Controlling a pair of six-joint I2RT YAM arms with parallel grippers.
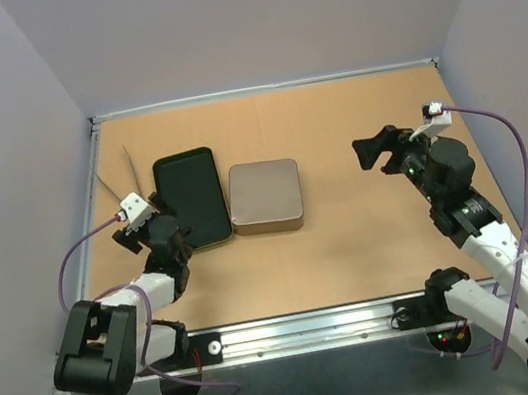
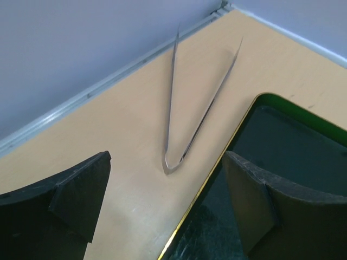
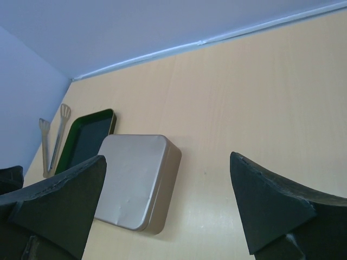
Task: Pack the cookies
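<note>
No cookies show in any view. A closed silver tin [image 1: 265, 196] lies at mid-table, also in the right wrist view [image 3: 133, 179]. An empty dark green tray [image 1: 190, 200] lies just left of it, touching or nearly so. My left gripper [image 1: 152, 226] is open and empty, low over the tray's left rim [image 2: 217, 170]. My right gripper [image 1: 378, 153] is open and empty, raised to the right of the tin and facing it [image 3: 165, 211]. What the tin holds is hidden.
Metal tongs [image 1: 132, 169] lie by the left wall, ahead of my left gripper [image 2: 172, 165]; they also show in the right wrist view [image 3: 54, 141]. Walls close the table at the back and both sides.
</note>
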